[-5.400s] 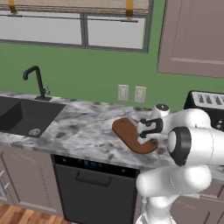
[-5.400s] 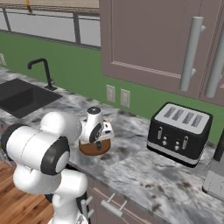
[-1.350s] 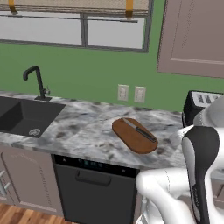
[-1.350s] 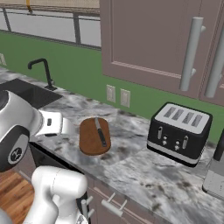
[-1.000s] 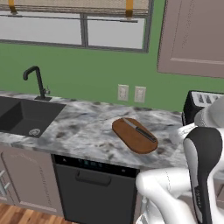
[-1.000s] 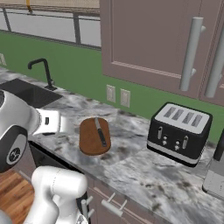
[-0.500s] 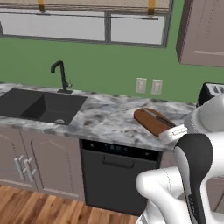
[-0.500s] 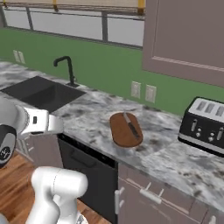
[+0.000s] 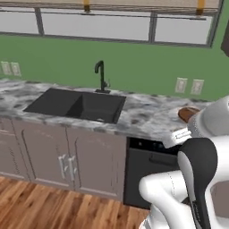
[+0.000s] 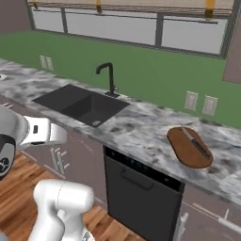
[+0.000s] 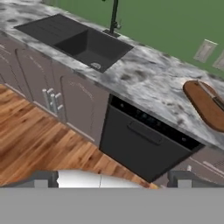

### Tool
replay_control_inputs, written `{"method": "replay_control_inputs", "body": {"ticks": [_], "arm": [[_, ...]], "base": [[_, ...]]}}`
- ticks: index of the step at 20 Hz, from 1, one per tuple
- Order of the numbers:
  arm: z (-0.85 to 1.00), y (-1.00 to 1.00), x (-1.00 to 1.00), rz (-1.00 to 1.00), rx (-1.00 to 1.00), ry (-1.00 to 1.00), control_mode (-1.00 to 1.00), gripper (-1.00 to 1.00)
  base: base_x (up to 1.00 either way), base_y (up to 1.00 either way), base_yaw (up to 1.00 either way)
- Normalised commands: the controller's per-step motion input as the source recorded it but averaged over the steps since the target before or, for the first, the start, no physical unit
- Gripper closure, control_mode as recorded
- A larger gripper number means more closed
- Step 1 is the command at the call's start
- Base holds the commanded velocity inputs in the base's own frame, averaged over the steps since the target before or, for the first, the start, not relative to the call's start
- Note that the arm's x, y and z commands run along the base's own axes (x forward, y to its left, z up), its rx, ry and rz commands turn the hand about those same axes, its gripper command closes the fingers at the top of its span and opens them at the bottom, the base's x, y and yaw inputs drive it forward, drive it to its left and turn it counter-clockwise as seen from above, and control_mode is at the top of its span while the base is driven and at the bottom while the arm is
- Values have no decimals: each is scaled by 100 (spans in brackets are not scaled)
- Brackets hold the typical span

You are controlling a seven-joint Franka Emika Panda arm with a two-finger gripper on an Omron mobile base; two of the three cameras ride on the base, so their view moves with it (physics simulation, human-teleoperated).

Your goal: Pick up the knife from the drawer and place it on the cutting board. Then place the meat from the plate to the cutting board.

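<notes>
The oval reddish-brown cutting board (image 10: 189, 147) lies on the marble counter, right of the sink. The knife (image 10: 196, 143) rests on it, black handle toward the front. In the hand view the cutting board (image 11: 206, 107) and knife (image 11: 212, 98) sit at the right edge, far from my gripper (image 11: 113, 179). The gripper is open, its fingertips (image 11: 43, 178) wide apart with nothing between them, and it hangs over the floor in front of the cabinets. In the left base view a bit of the cutting board (image 9: 188, 112) peeks out behind my arm. The drawer and meat are out of view, and only the edge of the plate shows, at the left edge of the right base view.
A black sink (image 10: 80, 103) with a black faucet (image 10: 109, 77) is set in the counter (image 10: 141, 127). A dark dishwasher (image 10: 141, 188) stands below, with cabinet doors (image 9: 67, 161) to its left. Wood floor (image 11: 39, 140) lies in front.
The whole picture has shifted: the base has moved left, so the sink now sits mid-view and the board has slid to the right. The gripper has stayed open and empty.
</notes>
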Motion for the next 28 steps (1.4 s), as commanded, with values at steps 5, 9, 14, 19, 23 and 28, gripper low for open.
{"method": "replay_control_inputs", "body": {"ticks": [5,9,14,19,23,28], "arm": [[0,0,0,0,0,0,100,-100],[0,0,0,0,0,0,100,-100],[0,0,0,0,0,0,100,-100],[0,0,0,0,0,0,100,-100],[0,0,0,0,0,0,100,-100],[0,0,0,0,0,0,100,-100]], "base": [[27,100,0],[47,100,0],[65,100,0],[78,100,0],[100,78,0],[100,47,-7]]}}
